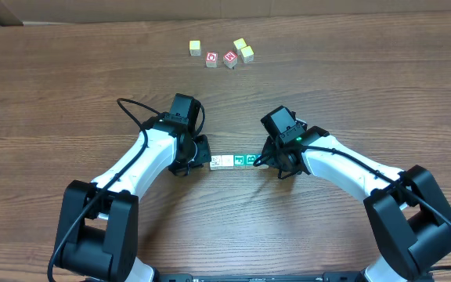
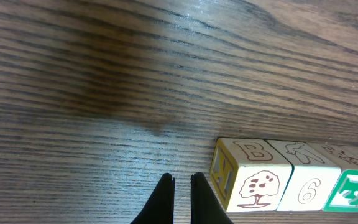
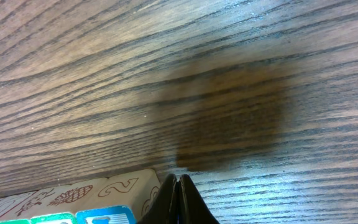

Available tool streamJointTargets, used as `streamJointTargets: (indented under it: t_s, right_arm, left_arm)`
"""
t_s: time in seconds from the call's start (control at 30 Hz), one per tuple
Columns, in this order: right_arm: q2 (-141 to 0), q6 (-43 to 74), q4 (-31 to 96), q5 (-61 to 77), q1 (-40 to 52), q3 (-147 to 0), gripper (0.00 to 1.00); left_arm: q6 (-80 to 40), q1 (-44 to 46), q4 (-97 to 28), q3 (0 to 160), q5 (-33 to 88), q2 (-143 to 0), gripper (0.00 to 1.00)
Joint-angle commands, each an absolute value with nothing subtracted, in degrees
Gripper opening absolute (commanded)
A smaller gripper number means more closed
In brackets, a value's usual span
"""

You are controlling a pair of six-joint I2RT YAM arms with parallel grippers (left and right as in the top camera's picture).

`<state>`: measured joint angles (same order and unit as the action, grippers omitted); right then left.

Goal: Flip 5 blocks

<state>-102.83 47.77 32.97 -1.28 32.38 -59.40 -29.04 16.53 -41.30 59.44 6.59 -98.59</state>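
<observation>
Clenched on nothing, the left end effector point(image 2: 182, 186) sits just left of the blocks point(image 1: 233, 160), a touching row on the worktop point(image 1: 69, 94). Right of them the right end effector point(image 3: 178, 186), equally clenched, flanks the row, probably to square it for flipping.

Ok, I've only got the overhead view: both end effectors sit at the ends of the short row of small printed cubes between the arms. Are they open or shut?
Observer: Both shut and empty. The wrist views show the left end effector and the right end effector with their black fingers closed on nothing.
Operator: What's printed on the cube nearest the left one?
Observer: That white wooden cube has a tree drawing on top and a letter B on its side.
Operator: And at the right end?
Observer: The pale wooden cube beside the fingers shows a numeral 2.
</observation>
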Motion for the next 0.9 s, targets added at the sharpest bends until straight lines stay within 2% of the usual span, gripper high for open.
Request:
streamJointTargets:
  t_s: [0.0, 0.4, 0.87]
  right_arm:
    - [-102.8, 48.0, 32.8, -1.2, 32.6, -59.2, 0.04]
    - [-102.8, 48.0, 32.6, -1.2, 32.6, -59.2, 0.04]
    - [-102.8, 48.0, 32.5, -1.2, 32.6, -59.2, 0.04]
  left_arm:
    - [-30.1, 17.0, -41.0, 58.0, 5.7, -99.1, 0.04]
    - [-30.5, 17.0, -35.7, 55.5, 6.6, -99.2, 0.04]
    - [-30.5, 17.0, -35.5, 55.5, 9.5, -99.2, 0.04]
